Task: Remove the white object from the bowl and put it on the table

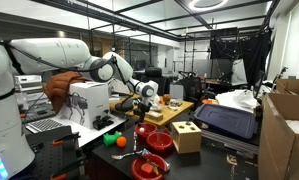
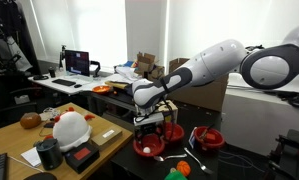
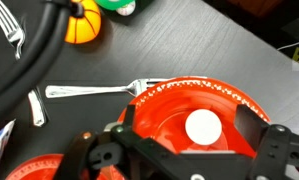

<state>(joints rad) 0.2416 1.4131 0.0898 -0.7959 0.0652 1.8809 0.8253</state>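
Observation:
In the wrist view the white object [image 3: 202,127], a small round lump, lies in the middle of a red bowl [image 3: 169,100] on the dark table [image 3: 219,50]. My gripper [image 3: 187,118] is open and hangs just over this bowl. Its two black fingers [image 3: 251,128] stand either side of the white object without touching it. In both exterior views the gripper [image 1: 145,96] [image 2: 149,128] points down over a red bowl [image 1: 146,130] [image 2: 149,149]. The white object shows as a small white spot there.
A fork [image 3: 89,91] lies against the bowl's far rim. An orange ball [image 3: 82,25], a green thing [image 3: 117,5] and more cutlery [image 3: 36,105] lie beyond. Other red bowls [image 2: 209,137] [image 1: 159,141], a wooden box [image 1: 186,135] and a white machine [image 1: 89,100] stand close by.

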